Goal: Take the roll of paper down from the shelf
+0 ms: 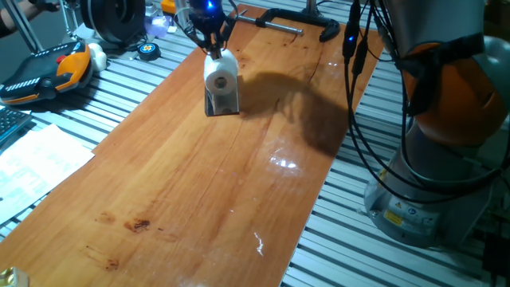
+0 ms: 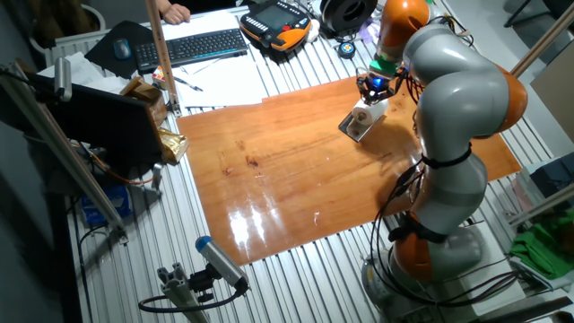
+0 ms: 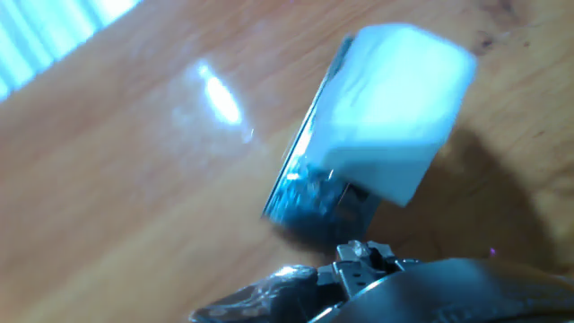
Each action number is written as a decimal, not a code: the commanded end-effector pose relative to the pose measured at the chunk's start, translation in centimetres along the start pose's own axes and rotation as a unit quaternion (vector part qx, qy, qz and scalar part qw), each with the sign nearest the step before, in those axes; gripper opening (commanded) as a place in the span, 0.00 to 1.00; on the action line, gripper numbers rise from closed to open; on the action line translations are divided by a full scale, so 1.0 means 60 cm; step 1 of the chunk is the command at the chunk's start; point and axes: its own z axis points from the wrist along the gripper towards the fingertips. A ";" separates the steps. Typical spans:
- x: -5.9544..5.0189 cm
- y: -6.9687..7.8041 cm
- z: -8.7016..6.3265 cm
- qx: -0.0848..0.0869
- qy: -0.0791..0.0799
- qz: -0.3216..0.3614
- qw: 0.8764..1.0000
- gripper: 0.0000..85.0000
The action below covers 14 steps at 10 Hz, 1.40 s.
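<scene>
The roll of paper [image 1: 220, 78] is a small white cylinder lying on the dark grey metal shelf [image 1: 223, 106], near the far end of the wooden table [image 1: 199, 183]. Its hollow core faces the camera. My gripper [image 1: 212, 49] hangs just above the roll's top rear, and its fingers meet in a point, so it looks shut and empty. The other fixed view shows the roll [image 2: 363, 114], the shelf [image 2: 351, 128] and the gripper [image 2: 375, 87]. The blurred hand view shows the roll [image 3: 395, 108] on the shelf [image 3: 305, 188], ahead of the fingers [image 3: 296, 292], not between them.
A black clamp [image 1: 295, 22] lies on the table's far edge behind the shelf. An orange and black pendant [image 1: 48, 72] and a small tape reel [image 1: 148, 50] sit off the table to the left. The robot's base [image 1: 430, 183] and cables stand to the right.
</scene>
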 end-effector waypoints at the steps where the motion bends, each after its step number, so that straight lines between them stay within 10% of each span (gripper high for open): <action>1: 0.000 0.001 0.000 -0.001 0.000 0.031 1.000 0.01; 10: 0.007 0.025 -0.003 -0.013 -0.023 0.068 0.997 0.01; 14: 0.007 0.025 -0.003 0.020 -0.012 0.112 0.993 0.01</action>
